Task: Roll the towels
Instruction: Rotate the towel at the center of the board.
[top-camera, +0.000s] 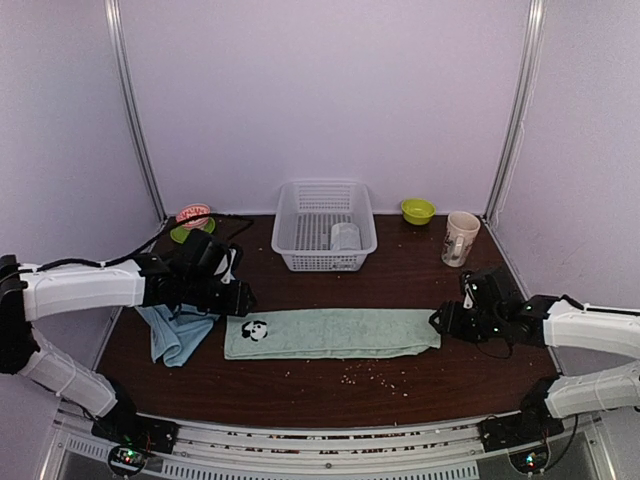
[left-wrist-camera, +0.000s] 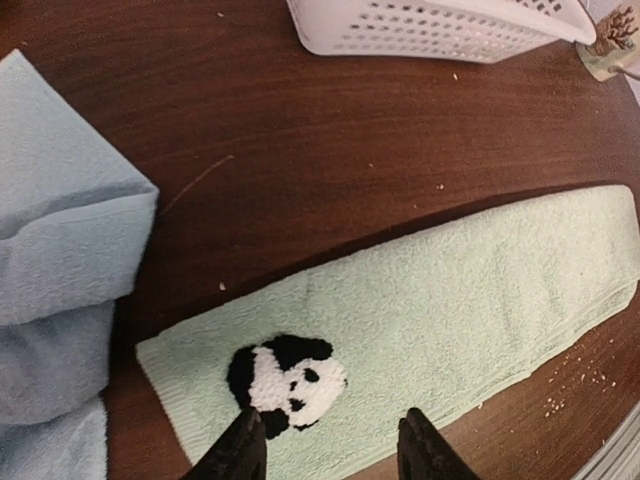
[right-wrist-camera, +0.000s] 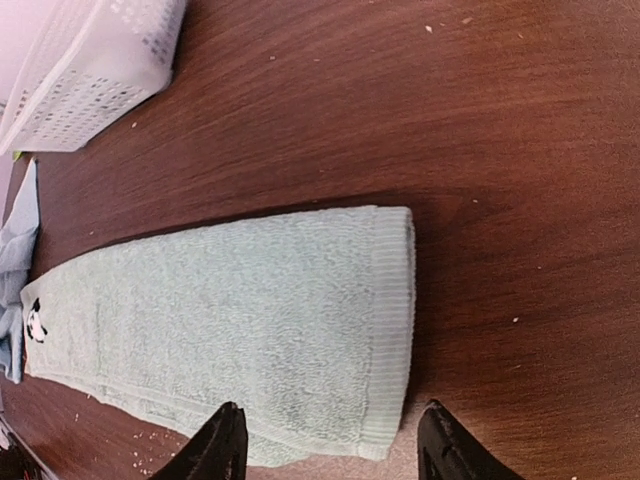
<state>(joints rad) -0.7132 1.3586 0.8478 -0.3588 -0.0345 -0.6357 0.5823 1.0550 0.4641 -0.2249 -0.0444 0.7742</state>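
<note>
Pale green terry towel with a black-and-white panda patch (top-camera: 330, 333) lies flat mid-table, folded into a long strip running left to right, with the patch at its left end. No roll started at either end that I can see. Left gripper (left-wrist-camera: 330, 420) sits over the panda end with its fingers set well apart, one finger over the edge of the patch; nothing between them. I cannot tell whether the tips touch the cloth. Right gripper (right-wrist-camera: 332, 410) is at the strip's right end with its fingers spread wide, straddling the near corner of the ribbed hem, also holding nothing. Large light blue towel (top-camera: 175, 335) is bunched in loose folds at the left, just beside the green strip's left end and partly under the left arm. Small greyish-white towel (top-camera: 345, 236) sits rolled inside the white plastic lattice basket (top-camera: 290, 215) at the back centre. To the right of the basket are a small lime-green bowl (top-camera: 417, 210) and a cream mug (top-camera: 460, 238). Pale crumbs (top-camera: 375, 375) are scattered on the dark wooden table (top-camera: 430, 280) in front of the green towel.
</note>
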